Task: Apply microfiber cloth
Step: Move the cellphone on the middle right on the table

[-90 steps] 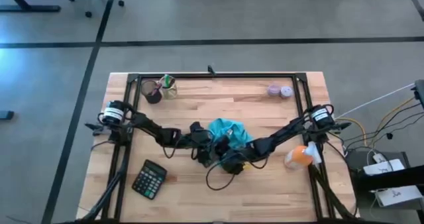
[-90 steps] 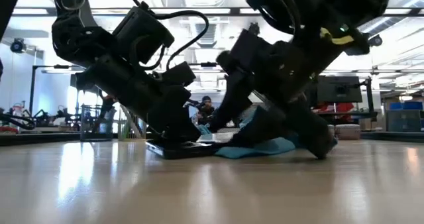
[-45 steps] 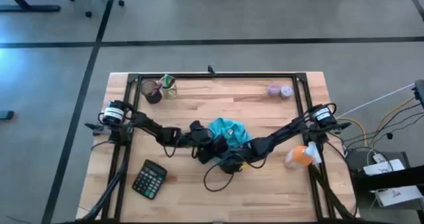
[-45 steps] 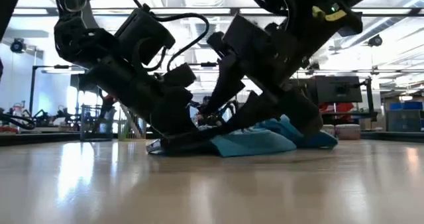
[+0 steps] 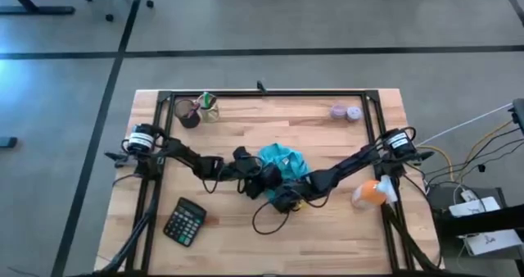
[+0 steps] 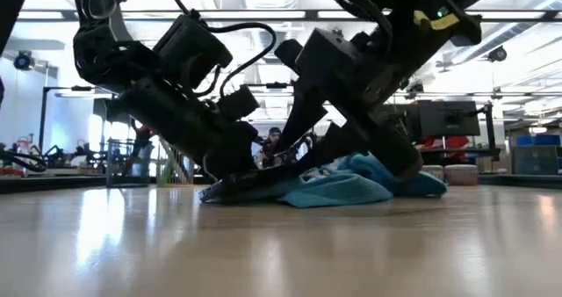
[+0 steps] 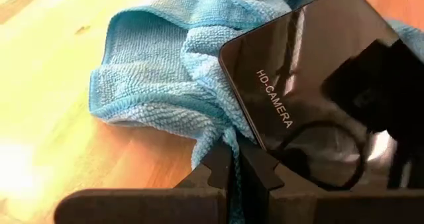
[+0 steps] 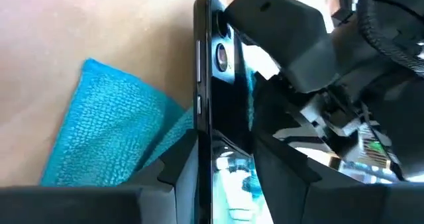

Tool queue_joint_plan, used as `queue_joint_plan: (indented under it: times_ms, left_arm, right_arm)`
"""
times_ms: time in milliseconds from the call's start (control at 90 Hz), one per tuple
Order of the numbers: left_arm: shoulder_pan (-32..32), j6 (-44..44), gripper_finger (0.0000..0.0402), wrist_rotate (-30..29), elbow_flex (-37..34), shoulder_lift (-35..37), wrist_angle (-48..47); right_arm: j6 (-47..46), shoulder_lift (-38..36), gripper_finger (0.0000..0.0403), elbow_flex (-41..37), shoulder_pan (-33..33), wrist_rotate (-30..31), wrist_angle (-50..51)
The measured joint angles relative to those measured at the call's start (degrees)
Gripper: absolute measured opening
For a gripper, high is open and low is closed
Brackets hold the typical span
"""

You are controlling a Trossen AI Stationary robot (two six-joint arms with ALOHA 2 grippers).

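The turquoise microfiber cloth (image 5: 284, 161) lies bunched at the table's middle, its underside on the wood. A black phone (image 7: 311, 85) marked HD-CAMERA rests tilted on the cloth, glossy face up. My left gripper (image 7: 230, 174) is shut on the cloth beside the phone's corner. It shows in the high view as my left gripper (image 5: 259, 182). My right gripper (image 8: 215, 164) is shut on the phone, seen edge-on, and stands just to the near right of the left gripper (image 5: 280, 197). My left gripper pinches a narrow fold at the cloth's edge (image 7: 228, 143) between its two fingers, right beside the phone's corner. The cloth stays slack on the table and runs under the phone. My right gripper pinches the phone's two flat faces (image 8: 205, 134) between its fingers. The fingers lie along the phone's length. In the low view the phone (image 6: 263, 184) slants, its low end by the table and its higher part over the cloth (image 6: 347, 188).
A black calculator (image 5: 184, 221) lies at the near left. An orange bottle with a white top (image 5: 370, 193) lies at the right. Two cups (image 5: 196, 111) stand at the far left, small rolls (image 5: 346, 111) at the far right. A black cable loop (image 5: 268, 218) lies near my right gripper.
My right gripper has shifted a little toward the table's left. The phone, flat on the wood a second ago, now lies slanted on the cloth. The cloth has spread toward the left, under the phone.
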State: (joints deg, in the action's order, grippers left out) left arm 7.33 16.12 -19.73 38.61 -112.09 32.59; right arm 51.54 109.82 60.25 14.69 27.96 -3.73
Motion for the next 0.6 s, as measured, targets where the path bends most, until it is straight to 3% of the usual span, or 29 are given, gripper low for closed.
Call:
queue_joint_plan:
  times_ms: [211, 367, 600]
  left_arm:
    - [-0.09, 0.89, 0.0000, -0.26, -0.07, 0.41, 0.62]
    - [-0.11, 0.61, 0.0000, 2.12, -0.04, 0.52, 0.82]
    - [-0.11, 1.07, 0.0000, 4.49, 0.29, 1.58, 0.79]
  right_arm:
    - [4.23, 0.07, 0.0096, 0.39, 1.05, 5.94, 0.54]
    - [7.55, -0.92, 0.0088, 1.30, 2.26, 5.93, 0.94]
    - [8.49, -1.16, 0.0108, 1.51, -0.18, 4.32, 0.53]
